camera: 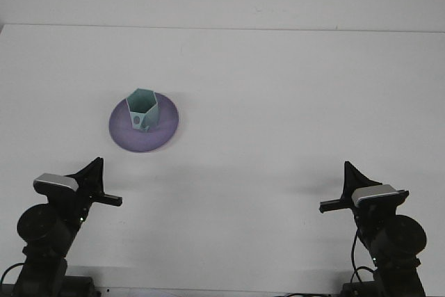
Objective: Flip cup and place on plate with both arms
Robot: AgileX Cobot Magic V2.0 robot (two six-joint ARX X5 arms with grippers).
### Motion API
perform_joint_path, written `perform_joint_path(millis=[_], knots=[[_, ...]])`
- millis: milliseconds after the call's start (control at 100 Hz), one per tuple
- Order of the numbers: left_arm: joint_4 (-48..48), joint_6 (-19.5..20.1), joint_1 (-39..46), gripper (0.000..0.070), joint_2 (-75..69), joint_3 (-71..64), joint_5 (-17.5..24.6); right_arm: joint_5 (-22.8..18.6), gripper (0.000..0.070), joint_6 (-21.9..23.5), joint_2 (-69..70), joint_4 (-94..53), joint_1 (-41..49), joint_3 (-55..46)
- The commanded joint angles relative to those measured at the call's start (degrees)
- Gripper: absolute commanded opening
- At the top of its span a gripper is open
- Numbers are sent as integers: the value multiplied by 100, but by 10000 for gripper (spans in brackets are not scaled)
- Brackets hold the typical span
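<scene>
One cup, one plate, two pincers: left pincer, right pincer.

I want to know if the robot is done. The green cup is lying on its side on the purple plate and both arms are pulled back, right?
Not quite. The front view shows the green cup standing upright on the purple plate, open end up, not lying on its side. The rest holds: the left gripper and right gripper sit back near the table's front edge, apart from the plate.
</scene>
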Motion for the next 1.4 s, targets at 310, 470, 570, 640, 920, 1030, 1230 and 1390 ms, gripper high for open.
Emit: perform_joint_path(millis=[310,470,570,640,920,1030,1230,1390], knots=[[678,-286,0,14,-133,7,-308,7,0,-20,26,103,2,57],[673,-286,0,14,-131,7,-308,4,0,-20,26,107,2,57],[673,-286,0,14,-131,7,-308,4,0,-20,26,107,2,57],[675,-286,0,14,-131,7,-308,4,0,-20,26,107,2,57],[632,236,15,14,-503,-79,-343,4,0,-20,26,107,2,57],[675,560,101,14,-1003,-529,-343,7,0,-20,26,109,2,57],[673,435,210,14,-2059,-1539,-326,7,0,-20,26,107,2,57],[844,354,238,14,-2271,-2009,-299,4,0,-20,26,103,2,57]])
